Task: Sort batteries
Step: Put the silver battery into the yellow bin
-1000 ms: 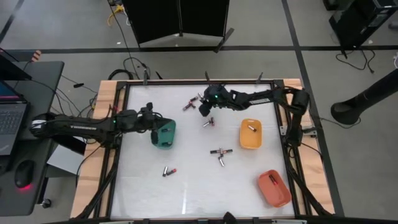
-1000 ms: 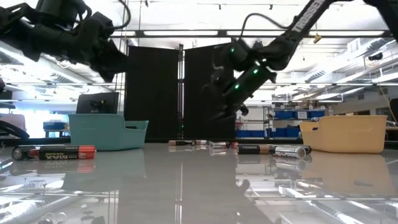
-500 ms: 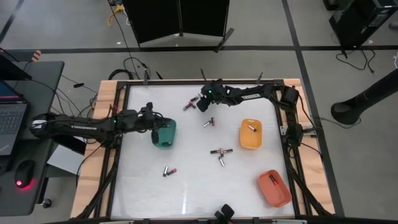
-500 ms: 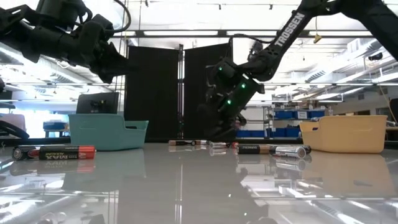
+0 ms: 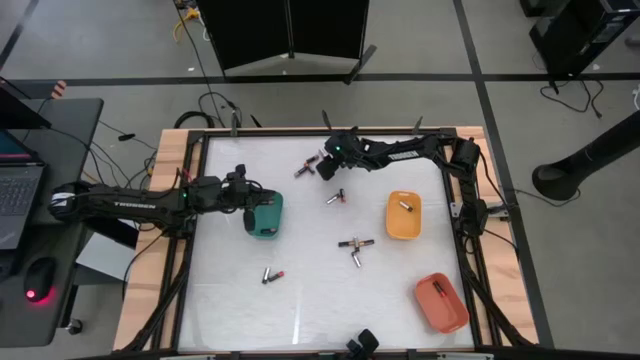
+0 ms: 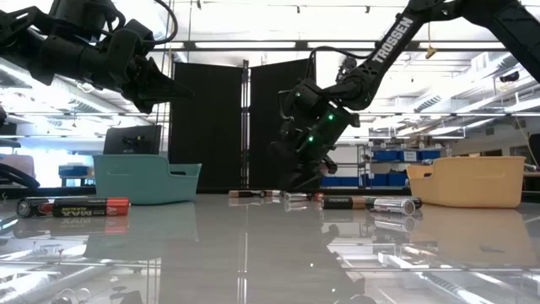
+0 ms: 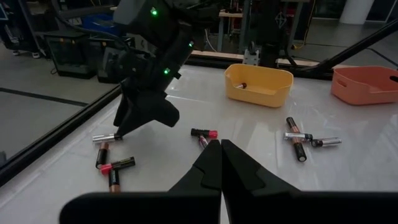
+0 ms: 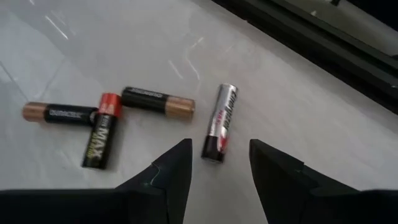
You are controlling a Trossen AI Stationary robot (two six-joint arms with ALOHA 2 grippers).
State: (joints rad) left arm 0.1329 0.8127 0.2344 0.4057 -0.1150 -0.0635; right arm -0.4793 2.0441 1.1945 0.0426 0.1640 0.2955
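Note:
Several batteries lie on their sides on the white table. A cluster (image 5: 308,165) sits near the far edge: in the right wrist view it is a silver cell (image 8: 219,121), a black-and-red cell (image 8: 101,138) and two black-and-copper cells (image 8: 158,99). My right gripper (image 5: 323,170) (image 8: 217,146) is open and hovers low over the silver cell, one finger on each side of its end, touching nothing. My left gripper (image 5: 252,201) (image 7: 221,144) is shut and empty, held over the green tray (image 5: 265,216).
More batteries lie at mid-table (image 5: 335,197), as a crossed pair (image 5: 353,247) and nearer the front (image 5: 272,274). A yellow tray (image 5: 403,228) and a red-orange tray (image 5: 443,312), each with a cell inside, stand on the right. A raised frame (image 5: 196,180) borders the table.
My right gripper has moved a little toward the table's far left, toward the battery cluster, and has come down closer to the tabletop. My left arm has kept still, and no battery has moved.

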